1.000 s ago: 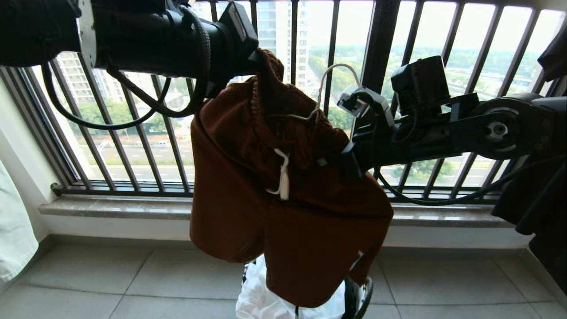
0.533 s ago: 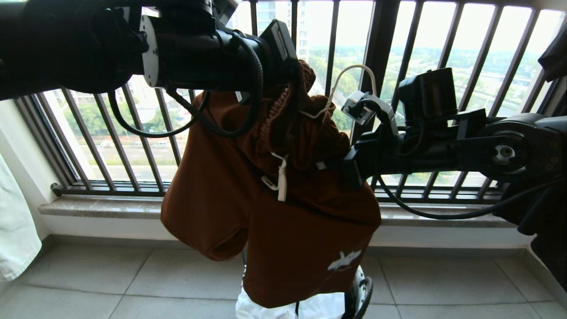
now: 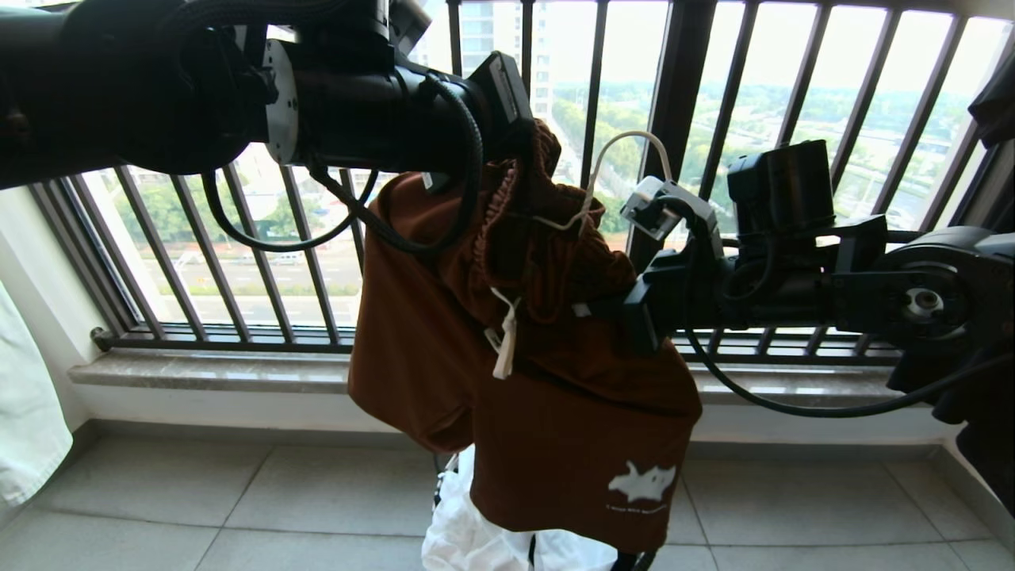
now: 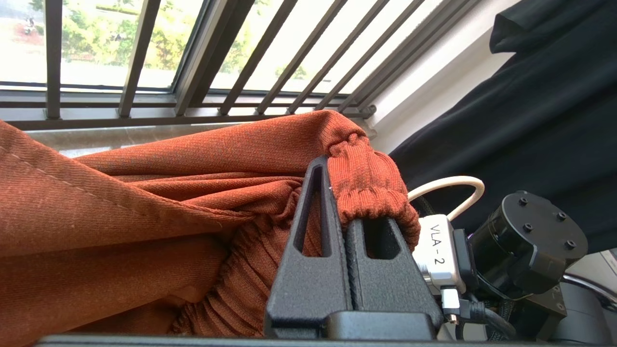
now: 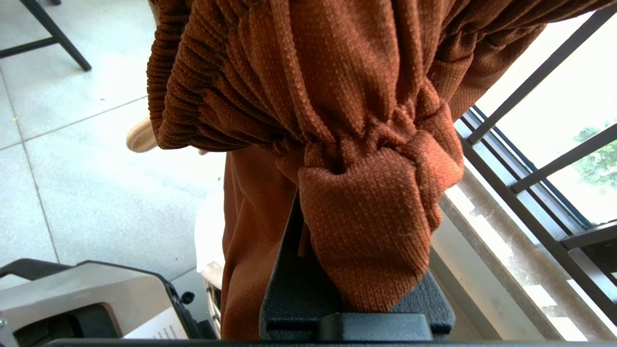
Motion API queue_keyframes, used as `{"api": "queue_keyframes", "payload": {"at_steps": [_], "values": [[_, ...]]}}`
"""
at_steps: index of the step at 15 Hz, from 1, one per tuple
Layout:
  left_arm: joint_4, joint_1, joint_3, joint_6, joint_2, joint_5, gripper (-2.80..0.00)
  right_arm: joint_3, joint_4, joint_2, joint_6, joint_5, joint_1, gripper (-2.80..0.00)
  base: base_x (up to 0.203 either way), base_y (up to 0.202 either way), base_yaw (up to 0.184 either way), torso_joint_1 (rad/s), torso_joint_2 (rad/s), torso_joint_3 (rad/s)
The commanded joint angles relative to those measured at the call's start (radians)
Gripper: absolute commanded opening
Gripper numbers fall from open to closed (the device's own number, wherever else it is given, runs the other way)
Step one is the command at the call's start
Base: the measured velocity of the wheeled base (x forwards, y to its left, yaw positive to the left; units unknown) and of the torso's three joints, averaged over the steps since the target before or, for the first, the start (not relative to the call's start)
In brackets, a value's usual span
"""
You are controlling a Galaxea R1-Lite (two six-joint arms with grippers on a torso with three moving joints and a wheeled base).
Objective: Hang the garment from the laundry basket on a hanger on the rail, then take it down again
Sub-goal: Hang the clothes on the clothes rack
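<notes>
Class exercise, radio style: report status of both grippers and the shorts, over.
Left gripper shut on waistband, right gripper shut on bunched cloth. Shorts held aloft between them, hanging above white cloth. Balustrade close behind.

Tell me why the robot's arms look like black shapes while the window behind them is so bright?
Head view: daylight pours through the balustrade from behind, so the arms and shorts are backlit and dark. Left wrist view: the glass is washed out white, yet the shorts' weave shows clearly. Right wrist view: the window corner glares, the near cloth is evenly lit.
</notes>
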Motion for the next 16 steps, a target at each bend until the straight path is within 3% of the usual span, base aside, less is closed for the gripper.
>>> {"api": "queue_keyframes", "payload": {"at_steps": [1,6,7,12,16], "values": [[0.012,0.004,0.003,-0.003,-0.019,0.009,-2.80,0.003,-0.001,-0.001,-0.004,0.001,0.000,-2.80,0.000,0.000,0.000,0.000,0.00,0.000],[0.045,0.029,0.003,-0.002,-0.033,0.017,-2.80,-0.006,-0.003,0.014,-0.005,0.001,0.000,-2.80,0.000,0.000,0.000,0.000,0.00,0.000],[0.043,0.029,0.003,-0.002,-0.033,0.024,0.00,-0.006,-0.003,0.014,-0.006,0.001,0.000,-2.80,0.000,0.000,0.000,0.000,0.00,0.000],[0.095,0.031,0.003,0.003,-0.072,0.025,0.00,-0.006,-0.003,0.016,-0.006,0.001,0.000,-2.80,0.000,0.000,0.000,0.000,0.00,0.000],[0.274,0.029,0.003,0.056,-0.111,0.030,0.00,-0.006,-0.003,0.022,-0.006,-0.002,0.000,-2.80,0.000,0.000,0.000,0.000,0.00,0.000]]}}
